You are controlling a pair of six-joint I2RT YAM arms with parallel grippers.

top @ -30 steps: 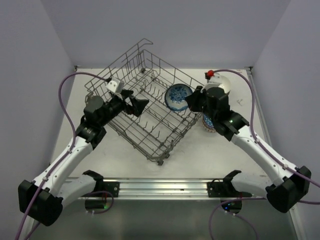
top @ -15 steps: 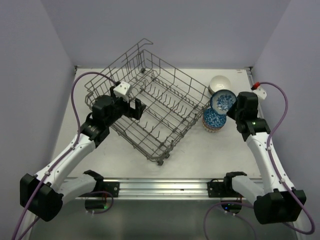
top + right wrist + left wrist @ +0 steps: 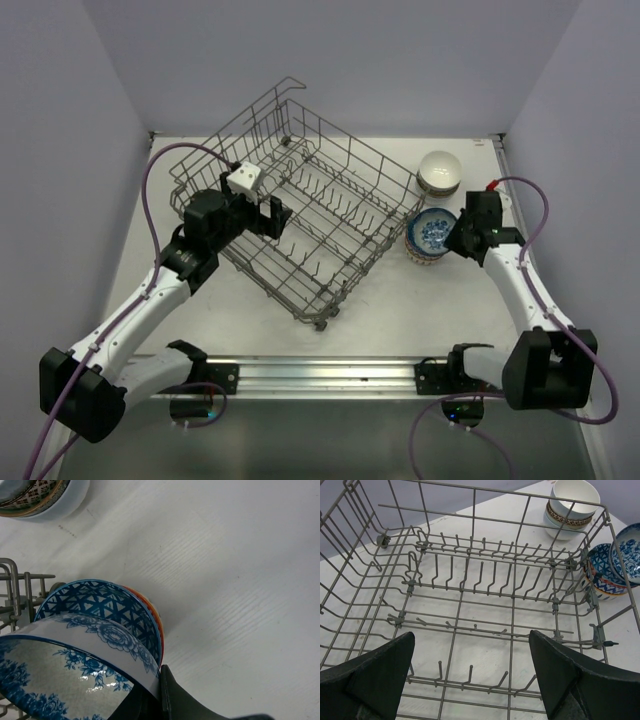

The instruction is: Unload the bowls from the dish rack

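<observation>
The grey wire dish rack (image 3: 310, 215) sits tilted mid-table, and no bowl shows among its tines (image 3: 470, 580). My left gripper (image 3: 272, 214) hangs open over the rack floor (image 3: 470, 655), with nothing between its fingers. My right gripper (image 3: 457, 238) is shut on the rim of a white bowl with blue flowers (image 3: 75, 675). That flowered bowl (image 3: 436, 229) tilts over a stack just right of the rack: a blue lattice bowl (image 3: 100, 605) on a red-rimmed one (image 3: 155, 611). I cannot tell whether it rests on them. My right gripper's fingertips (image 3: 159, 680) pinch the rim.
A second stack of bowls, white on top with a patterned band (image 3: 438, 170), stands behind the blue stack, also seen in the left wrist view (image 3: 572, 500). The rack's corner (image 3: 20, 590) lies close to the blue bowls. Purple walls enclose the table.
My right arm carried the flowered bowl out of the rack, swung right, and lowered it onto the blue stack. The left gripper drew back slightly a second ago, then stayed still.
</observation>
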